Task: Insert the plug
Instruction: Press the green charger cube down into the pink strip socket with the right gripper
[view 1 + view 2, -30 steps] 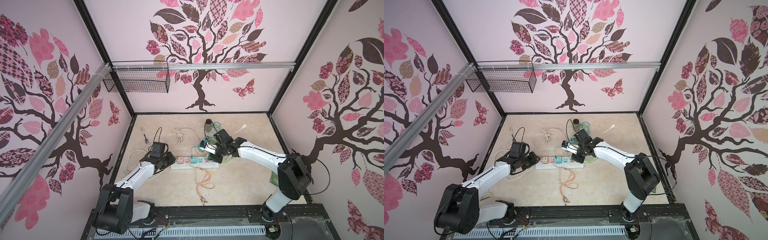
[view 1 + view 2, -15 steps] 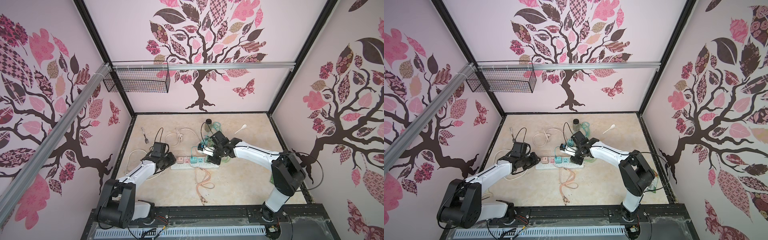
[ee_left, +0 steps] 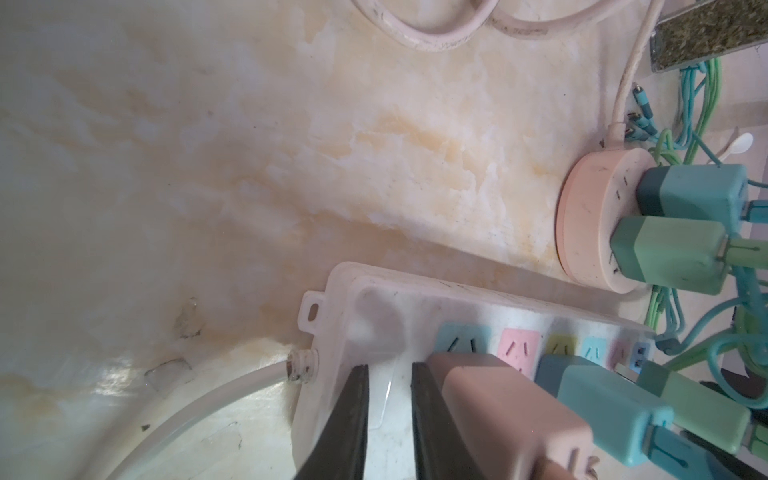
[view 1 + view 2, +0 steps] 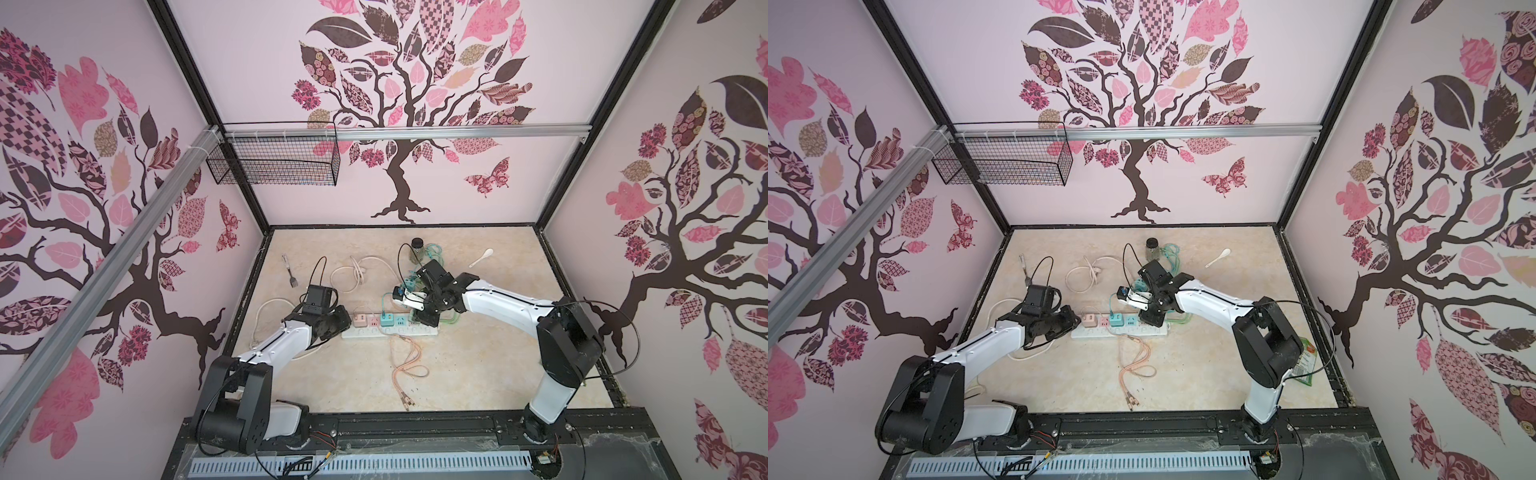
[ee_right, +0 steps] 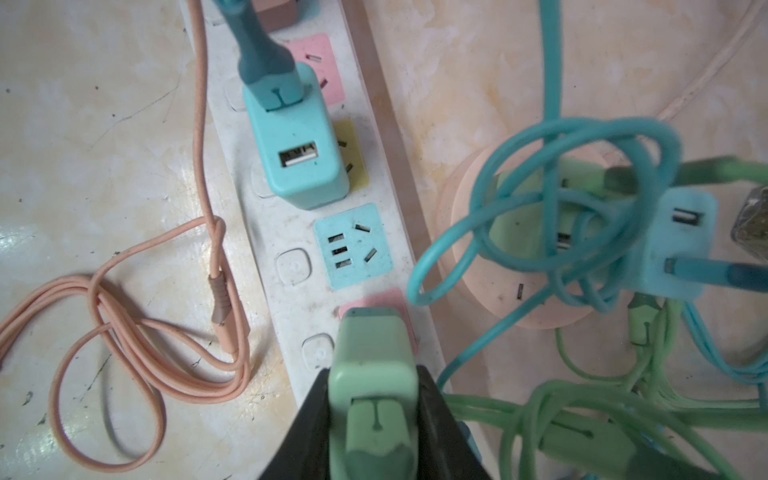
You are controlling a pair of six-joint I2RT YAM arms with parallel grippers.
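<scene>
**Clerk:** Entry one, the task's piece?

**Checker:** Mint-green plastic plug adapter. It stands upright over a pink socket on the long white power strip. How deep its prongs sit is hidden.

**Clerk:** Held by?

**Checker:** The right gripper, jaws clenched on the adapter's two sides.

**Clerk:** Entry two, the left gripper?

**Checker:** The left gripper is over the strip's cord end. Its jaws stand a slim gap apart with nothing between them. One finger lies just beside a dusty-pink plug.

**Clerk:** Other stock on the strip?

**Checker:** A teal adapter with a USB port, plugged in. A blue socket shows its slots between the teal and green pieces.

**Clerk:** Off the strip?

**Checker:** A round pink outlet hub sits beside it, carrying a teal and a green adapter and tangled in matching cables. A coiled peach cable lies on the beige marbled tabletop.
</scene>
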